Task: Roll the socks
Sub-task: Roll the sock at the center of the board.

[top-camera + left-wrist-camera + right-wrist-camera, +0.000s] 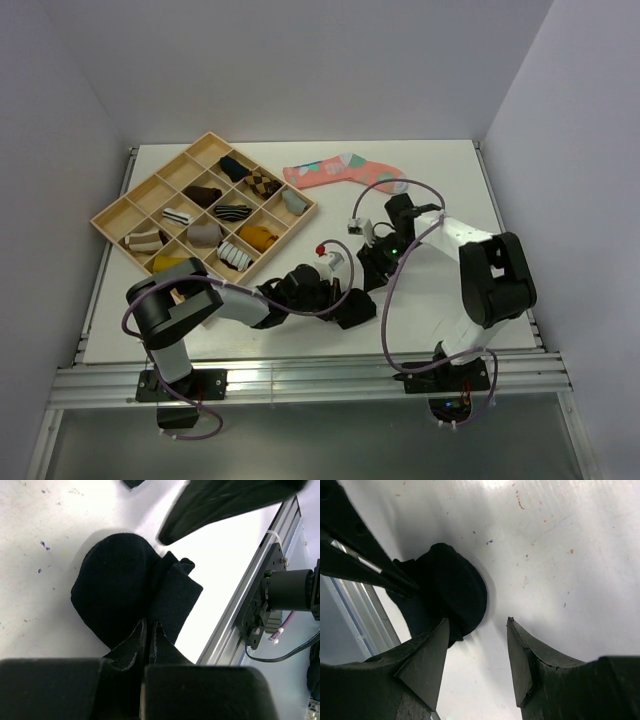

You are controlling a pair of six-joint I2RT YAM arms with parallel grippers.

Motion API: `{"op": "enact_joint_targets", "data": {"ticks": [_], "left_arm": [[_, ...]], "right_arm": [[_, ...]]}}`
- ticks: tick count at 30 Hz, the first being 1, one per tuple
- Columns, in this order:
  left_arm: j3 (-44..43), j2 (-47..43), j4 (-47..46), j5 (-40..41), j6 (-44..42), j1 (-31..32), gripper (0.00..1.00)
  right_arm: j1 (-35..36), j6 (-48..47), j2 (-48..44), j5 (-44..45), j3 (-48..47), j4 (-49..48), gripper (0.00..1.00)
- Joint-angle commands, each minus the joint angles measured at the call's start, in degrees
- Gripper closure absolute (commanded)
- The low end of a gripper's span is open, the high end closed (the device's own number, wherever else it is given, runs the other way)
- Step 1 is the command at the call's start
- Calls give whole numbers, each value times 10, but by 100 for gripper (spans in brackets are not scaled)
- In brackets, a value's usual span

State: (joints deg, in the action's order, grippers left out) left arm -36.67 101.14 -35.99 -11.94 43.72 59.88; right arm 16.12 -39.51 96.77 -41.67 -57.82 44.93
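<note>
Beside the near rail [239, 611], black sock [115, 585] sits bunched on the bench [30, 605]; left claw [148, 630] clamps its edge, right claw [477, 625] gapes farther from the rail. Judgement: tuck firmly, roll tight.

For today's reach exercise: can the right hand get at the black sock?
Probably yes: the right hand hangs open right by the black sock, nothing between, though the left hand pinches its edge.

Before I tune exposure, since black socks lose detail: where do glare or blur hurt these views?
Left wrist: black sock keeps faint fold detail, table beside it blown white, near fingers soft. Right wrist: sock shadowed, nearly textureless. Top external: glare along front rail.
</note>
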Motion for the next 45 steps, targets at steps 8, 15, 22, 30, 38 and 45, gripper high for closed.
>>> {"op": "enact_joint_targets", "data": {"ticks": [8, 15, 22, 30, 38, 45], "left_arm": [[-62, 9, 256, 2, 38, -2, 100], [-153, 18, 353, -11, 37, -2, 100], [-234, 66, 428, -62, 12, -17, 100], [-249, 97, 409, -149, 17, -58, 100], [-258, 120, 399, -198, 15, -74, 100], [-260, 127, 394, -207, 17, -75, 100]], "right_arm": [[-73, -36, -140, -40, 31, -52, 43], [-86, -109, -243, -59, 126, -81, 42], [-86, -260, -286, -107, 154, 21, 40], [-79, -406, -287, -109, 173, 113, 36], [-12, -371, -339, -76, 227, 21, 34], [71, -292, -380, -16, 267, -85, 34]]}}
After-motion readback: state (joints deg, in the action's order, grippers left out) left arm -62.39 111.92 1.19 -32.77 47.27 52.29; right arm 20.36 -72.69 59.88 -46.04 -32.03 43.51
